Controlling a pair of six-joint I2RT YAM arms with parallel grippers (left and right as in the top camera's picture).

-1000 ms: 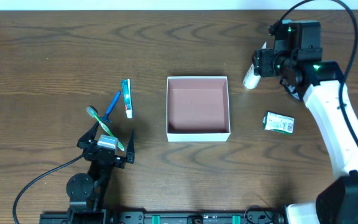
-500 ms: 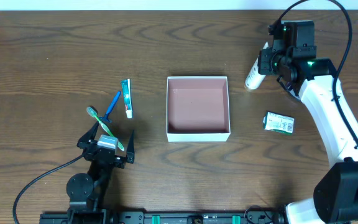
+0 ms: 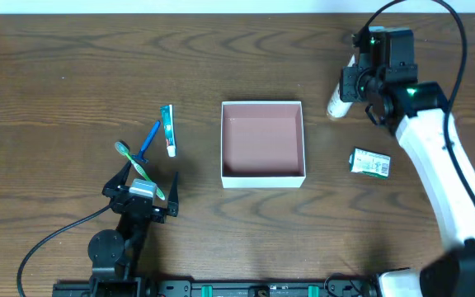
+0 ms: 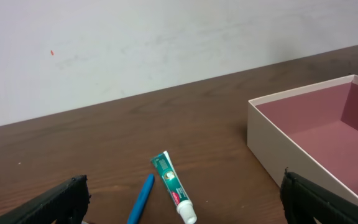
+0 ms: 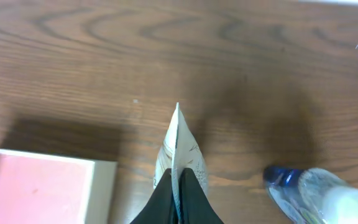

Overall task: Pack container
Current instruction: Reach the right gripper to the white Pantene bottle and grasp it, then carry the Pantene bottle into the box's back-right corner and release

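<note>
1. Right gripper point(image 3: 345, 89), spread a second ago, is now pinching a white printed squeeze tube point(image 3: 335, 106) at the far right of the dark wooden bench point(image 3: 72, 66). The tube's lower end has shifted slightly to the right since then.
2. Seen from the right wrist, the black jaws are pressing together on the tube's flat body point(image 5: 178, 140). The tube is pointing away from the camera, and whether it is resting on the bench cannot be told.
3. A clear bottle with a blue cap point(image 5: 312, 190) is lying just beside the tube.
4. The square, shallow, white-walled container with a reddish-brown floor point(image 3: 262, 176) is sitting in the middle of the bench, open side up and empty. Being square, it is showing no long axis, and its walls are running parallel to the bench edges.
5. The container's corner point(image 5: 104, 186) is showing near the held tube but apart from it.
6. Left gripper point(image 3: 148, 186) is hovering with its jaws spread wide and gripping nothing.
7. Ahead of it, a green toothpaste tube point(image 4: 174, 186), a blue pen-like stick point(image 4: 142, 199) and a green toothbrush point(image 3: 134, 165) are lying left of the container.
8. A green-and-white packet point(image 3: 370, 162) is lying right of the container.
</note>
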